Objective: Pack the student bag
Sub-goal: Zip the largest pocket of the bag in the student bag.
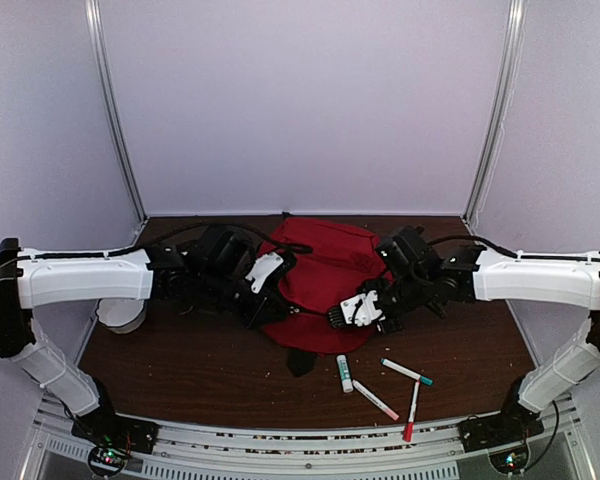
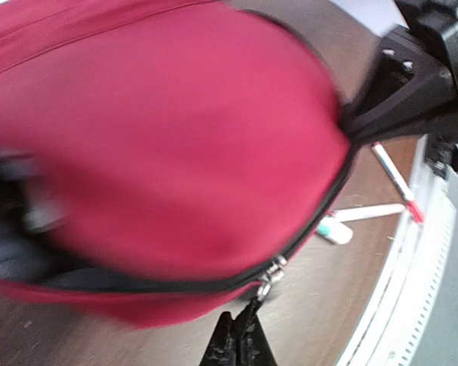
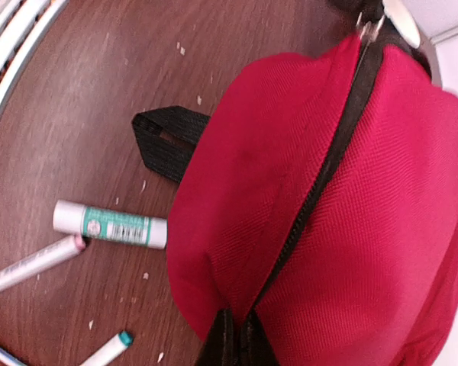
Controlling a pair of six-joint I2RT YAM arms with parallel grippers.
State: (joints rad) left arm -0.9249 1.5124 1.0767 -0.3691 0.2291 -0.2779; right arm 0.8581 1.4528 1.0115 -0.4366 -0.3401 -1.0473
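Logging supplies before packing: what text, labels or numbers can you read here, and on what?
Nothing reads clearly.
white tube: teal label with barcode, print too small to read.
markers: no print legible.
student bag: no text or logo visible.

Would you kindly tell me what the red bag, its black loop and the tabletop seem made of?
Student bag: matte woven fabric, probably synthetic; weave grain shows. Black loop: ribbed webbing. Tabletop: brown wood or wood-look laminate, faint sheen, streaked grain.

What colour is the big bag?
The bag is red, with a black zipper; the right wrist view shows it best.
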